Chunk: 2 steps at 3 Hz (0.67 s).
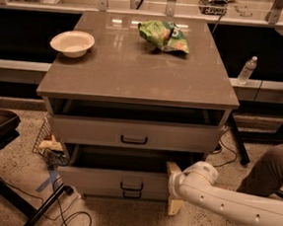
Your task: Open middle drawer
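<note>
Pale-grey and wide, the middle drawer (96, 179) sits below the worktop's (134, 79) front edge, drawn partly out so that a dark strip of its inside shows behind the front panel; its small dark pull handle (131, 186) is at the panel's centre, under the middle of that front edge; the gripper (173, 187) is at the drawer's right end, below the front edge and toward the front right corner, level with the panel and just beside it, though whether it touches the panel cannot be told; its two cream fingers (172, 168) stand well apart, one above the other, so the tool is spread wide and holds nothing; the white arm (232, 207) reaches in from the right, low near the floor; the drawer's long axis runs left to right, parallel to the worktop's front edge, and its front panel faces away from the back edge; the upper drawer (90, 130) above it is also drawn out, directly under the front edge; a second handle (132, 195) shows just under the middle drawer's own; on the worktop a cream bowl (72, 43) rests near the left edge, and a green snack bag (164, 36) lies near the back edge, right of centre.
</note>
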Each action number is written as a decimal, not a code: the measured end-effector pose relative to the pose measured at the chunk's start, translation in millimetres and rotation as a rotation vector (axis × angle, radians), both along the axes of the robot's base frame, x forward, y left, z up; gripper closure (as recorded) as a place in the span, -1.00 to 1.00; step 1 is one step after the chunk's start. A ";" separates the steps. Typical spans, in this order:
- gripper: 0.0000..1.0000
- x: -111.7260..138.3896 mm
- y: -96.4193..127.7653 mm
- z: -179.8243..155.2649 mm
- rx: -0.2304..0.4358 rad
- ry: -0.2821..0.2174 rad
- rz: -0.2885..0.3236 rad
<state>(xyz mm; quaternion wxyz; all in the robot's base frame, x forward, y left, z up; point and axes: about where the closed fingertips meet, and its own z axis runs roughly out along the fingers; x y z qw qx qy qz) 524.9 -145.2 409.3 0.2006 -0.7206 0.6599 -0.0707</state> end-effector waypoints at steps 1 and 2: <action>-0.65 4.1 2.5 -1.6 -0.055 0.017 -0.010; -0.16 3.8 -1.4 3.3 -0.167 0.067 -0.019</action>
